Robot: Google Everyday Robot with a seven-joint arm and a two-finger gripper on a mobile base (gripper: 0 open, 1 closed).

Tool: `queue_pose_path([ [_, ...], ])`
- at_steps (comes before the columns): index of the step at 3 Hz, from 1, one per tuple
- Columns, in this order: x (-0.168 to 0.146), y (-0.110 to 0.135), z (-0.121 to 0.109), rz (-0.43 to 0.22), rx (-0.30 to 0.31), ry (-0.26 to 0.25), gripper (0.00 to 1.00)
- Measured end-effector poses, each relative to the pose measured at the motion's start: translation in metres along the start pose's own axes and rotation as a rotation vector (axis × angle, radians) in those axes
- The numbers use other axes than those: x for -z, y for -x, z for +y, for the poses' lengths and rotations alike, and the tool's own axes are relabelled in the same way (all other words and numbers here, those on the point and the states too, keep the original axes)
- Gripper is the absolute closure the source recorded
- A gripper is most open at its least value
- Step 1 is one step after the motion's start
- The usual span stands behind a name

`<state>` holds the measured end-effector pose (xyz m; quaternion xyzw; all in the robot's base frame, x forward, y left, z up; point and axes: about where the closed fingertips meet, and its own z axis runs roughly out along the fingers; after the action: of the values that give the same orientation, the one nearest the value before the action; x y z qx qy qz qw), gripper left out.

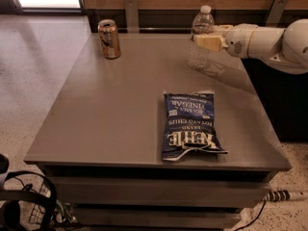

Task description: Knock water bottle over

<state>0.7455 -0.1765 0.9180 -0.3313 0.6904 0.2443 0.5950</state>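
The water bottle is a small clear ribbed bottle with a white cap. It stands upright at the far right of the grey table. My gripper reaches in from the right on a white arm. Its tan fingers are at the bottle's middle, against its right side and partly over it.
A bronze-and-white drink can stands at the table's far left. A blue Kettle chips bag lies flat at the front right. A wooden wall with metal brackets runs behind. Cables and a wire basket sit on the floor at the lower left.
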Motion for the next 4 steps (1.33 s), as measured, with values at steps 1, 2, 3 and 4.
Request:
queue_pose_path([
  [1, 0.012, 0.012, -0.005, 0.065, 0.04, 0.012, 1.0],
  [2, 0.035, 0.031, -0.014, 0.179, 0.105, 0.024, 1.0],
  [3, 0.047, 0.041, -0.015, 0.275, 0.152, 0.042, 1.0],
  [4, 0.049, 0.042, -0.008, 0.389, 0.203, 0.059, 1.0],
])
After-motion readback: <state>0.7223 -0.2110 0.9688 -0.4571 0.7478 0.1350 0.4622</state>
